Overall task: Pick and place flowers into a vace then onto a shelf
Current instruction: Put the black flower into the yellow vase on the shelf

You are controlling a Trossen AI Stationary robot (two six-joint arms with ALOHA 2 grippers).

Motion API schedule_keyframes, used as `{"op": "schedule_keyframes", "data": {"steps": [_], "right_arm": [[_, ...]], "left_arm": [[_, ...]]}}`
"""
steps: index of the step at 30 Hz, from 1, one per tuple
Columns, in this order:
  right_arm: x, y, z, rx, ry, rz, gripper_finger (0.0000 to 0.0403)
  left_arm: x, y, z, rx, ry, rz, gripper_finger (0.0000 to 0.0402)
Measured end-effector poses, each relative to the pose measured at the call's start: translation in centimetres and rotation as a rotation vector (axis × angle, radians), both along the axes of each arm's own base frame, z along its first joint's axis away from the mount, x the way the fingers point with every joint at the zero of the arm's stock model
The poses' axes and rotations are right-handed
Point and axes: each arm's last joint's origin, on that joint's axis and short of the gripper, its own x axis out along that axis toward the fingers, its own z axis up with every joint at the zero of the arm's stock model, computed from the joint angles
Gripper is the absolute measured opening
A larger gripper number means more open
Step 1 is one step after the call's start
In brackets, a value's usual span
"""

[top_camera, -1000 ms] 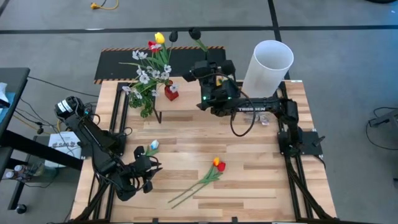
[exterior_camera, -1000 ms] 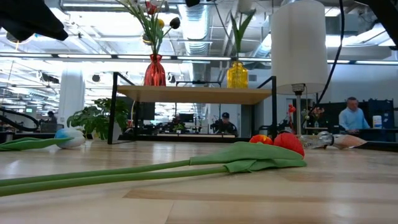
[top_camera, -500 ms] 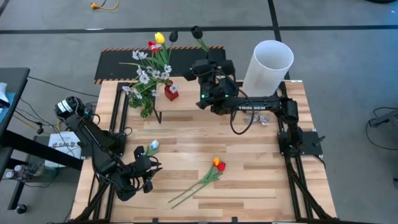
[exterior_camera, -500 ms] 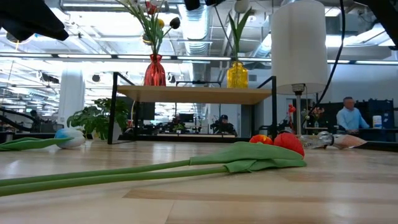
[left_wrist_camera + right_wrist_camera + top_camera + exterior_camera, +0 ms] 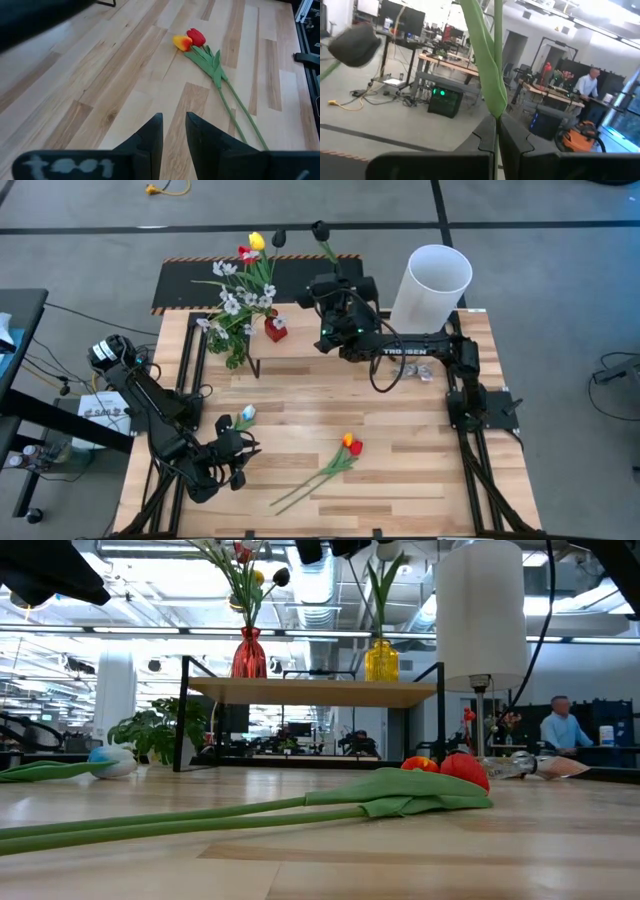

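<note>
holding black tulip (image 5: 318, 230) stem in my right tool (image 5: 496, 131), clenched low | light, floppy, top-heavy | left tool (image 5: 172, 131) idle at 7 o'clock, slightly parted, empty

Grey floor (image 5: 560, 270) is spreading around the slatted wooden worktop (image 5: 400, 440), black lines crossing it along the frame's top. Ceiling lights (image 5: 140, 590) are glowing; a person (image 5: 562, 728) is sitting far right among desks (image 5: 445, 62).

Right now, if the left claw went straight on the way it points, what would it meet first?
Probably bare tabletop: the left claw tilts down at the boards. The red and orange tulips lie farther along and slightly to one side; depth is uncertain.
</note>
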Motion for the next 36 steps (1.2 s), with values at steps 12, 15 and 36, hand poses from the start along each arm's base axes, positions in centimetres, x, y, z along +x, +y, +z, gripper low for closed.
{"op": "schedule_keyframes", "data": {"steps": [12, 15, 36], "right_arm": [[-0.22, -0.28, -0.21, 0.060, -0.049, -0.072, 0.0010], [-0.27, -0.32, -0.24, 0.070, -0.058, -0.085, 0.0022], [-0.25, -0.24, -0.26, 0.073, -0.051, -0.085, 0.0120]], "left_arm": [[0.00, 0.00, -0.01, -0.001, 0.001, -0.001, 0.0071], [0.00, 0.00, -0.01, -0.001, 0.002, -0.001, 0.0071], [-0.02, -0.04, -0.04, -0.018, 0.010, -0.004, 0.0071]]}}
